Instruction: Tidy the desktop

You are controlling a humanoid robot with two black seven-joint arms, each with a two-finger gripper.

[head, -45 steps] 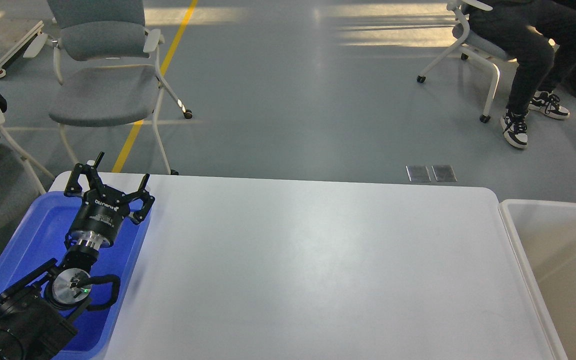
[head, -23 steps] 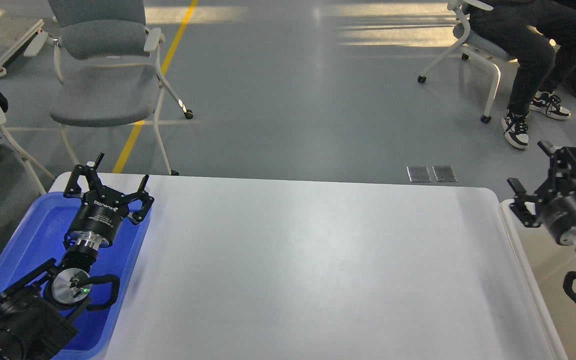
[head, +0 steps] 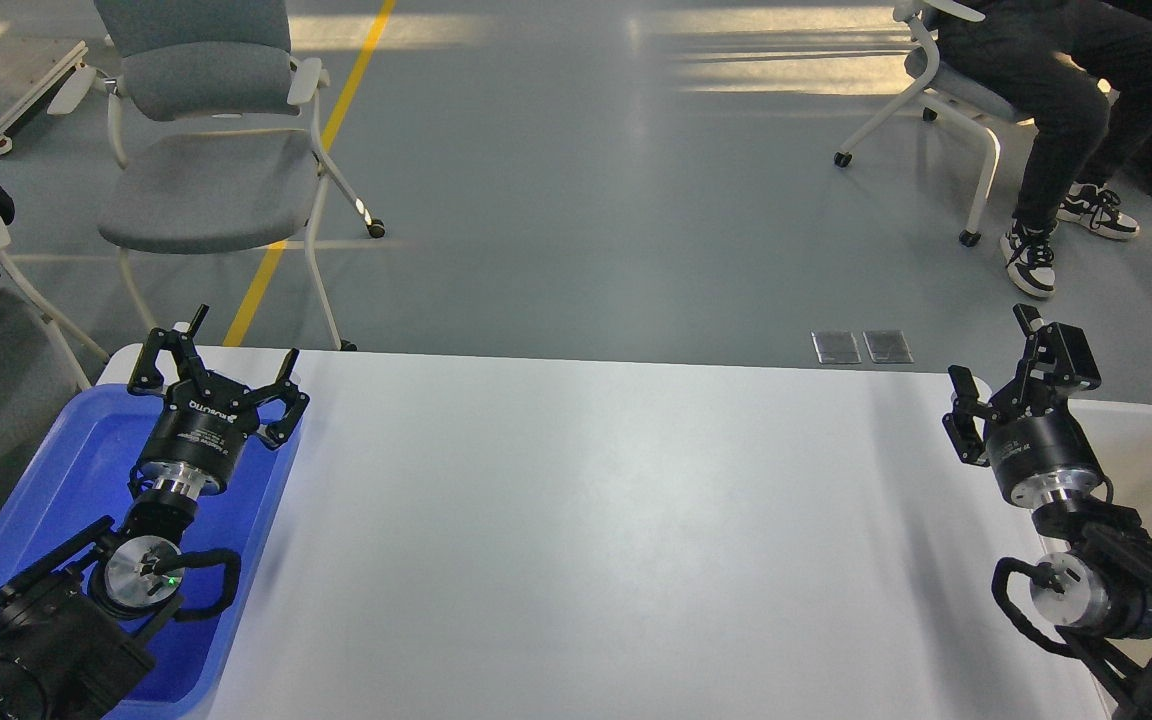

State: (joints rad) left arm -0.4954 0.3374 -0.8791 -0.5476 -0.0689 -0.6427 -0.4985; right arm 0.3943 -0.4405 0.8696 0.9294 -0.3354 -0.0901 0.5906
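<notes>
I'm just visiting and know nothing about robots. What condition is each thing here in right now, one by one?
Left claw: open, holding nothing, above the blue tray.
Right claw: open, holding nothing, above the desktop's right edge.
Desktop: bare, glossy, nothing lying on it.
Blue tray: no items visible inside; partly hidden by the left arm.
White bin: visible part shows no items.
Grey chair: unoccupied.

A glossy white desktop (head: 616, 540) with rounded corners lies flat and level, spanning most of the head view. Its far edge runs straight across, its far right corner curves, and soft light reflects off the middle of its smooth surface.
</notes>
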